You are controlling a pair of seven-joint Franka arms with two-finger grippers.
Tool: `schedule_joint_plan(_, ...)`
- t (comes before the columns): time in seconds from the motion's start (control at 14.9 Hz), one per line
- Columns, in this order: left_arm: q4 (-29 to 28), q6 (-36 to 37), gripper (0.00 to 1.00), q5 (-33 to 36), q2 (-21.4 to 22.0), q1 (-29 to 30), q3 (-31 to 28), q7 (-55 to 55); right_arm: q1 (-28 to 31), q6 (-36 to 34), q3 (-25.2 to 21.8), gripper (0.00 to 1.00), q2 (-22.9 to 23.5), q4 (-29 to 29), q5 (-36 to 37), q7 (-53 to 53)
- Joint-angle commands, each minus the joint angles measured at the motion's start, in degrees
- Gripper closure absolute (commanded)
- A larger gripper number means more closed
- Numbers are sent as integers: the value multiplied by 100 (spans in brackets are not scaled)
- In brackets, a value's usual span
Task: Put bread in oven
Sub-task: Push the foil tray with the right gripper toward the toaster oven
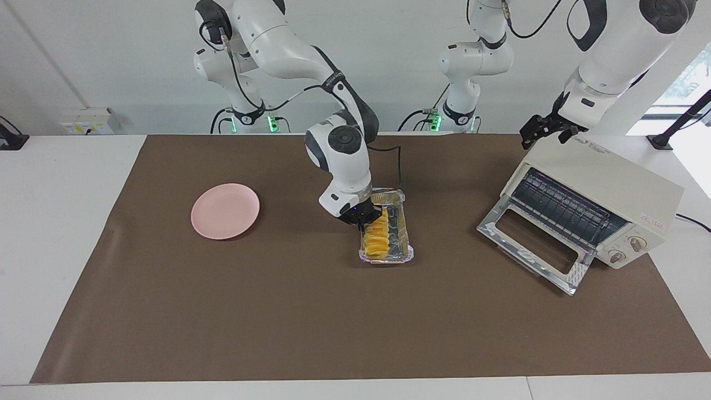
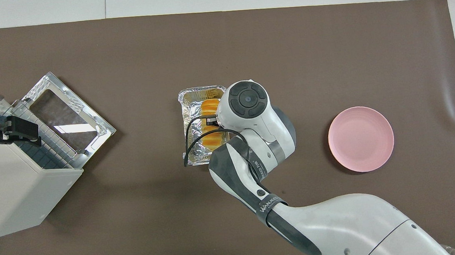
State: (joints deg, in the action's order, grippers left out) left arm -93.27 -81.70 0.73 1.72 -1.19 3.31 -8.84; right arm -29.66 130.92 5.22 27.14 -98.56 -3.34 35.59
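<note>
Your bread [image 1: 378, 235] lies in the foil tray [image 1: 387, 256] mid-bench, with the pink plate [image 1: 225, 210] well apart toward the right arm's end. The open oven [image 1: 594, 200] sits at the left arm's end, door dropped. The right tool [image 1: 367, 218] is clenched at the tray; what it pinches is hidden beneath the wrist. The left tool [image 1: 547, 129] hovers open over the oven's top.

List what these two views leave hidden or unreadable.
- Right tool: the overhead view hides it under its own wrist; the facing view shows it at the bread in the foil tray, the exact contact unclear.
- Oven: cut off by the overhead view's edge.
- Oven's red lettering: too small in the facing view.
</note>
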Motion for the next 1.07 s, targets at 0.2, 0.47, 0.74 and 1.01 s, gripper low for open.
schedule_joint_plan(0.2,-95,14,0,-91,127,-13,-41,-4,-48,57,-21,0,-183,-163,-61,97)
schedule_joint_plan(0.47,-86,14,0,-91,127,-5,-41,-4,66,-574,-108,0,-410,55,-53,36)
schedule_joint_plan(0.74,-86,14,0,-91,127,-13,-41,-4,1082,-1287,-179,0,-1104,171,-18,-1294)
schedule_joint_plan(1.01,-86,14,0,-91,127,-13,-41,5,2086,-1735,-171,0,-1474,197,-26,-3432)
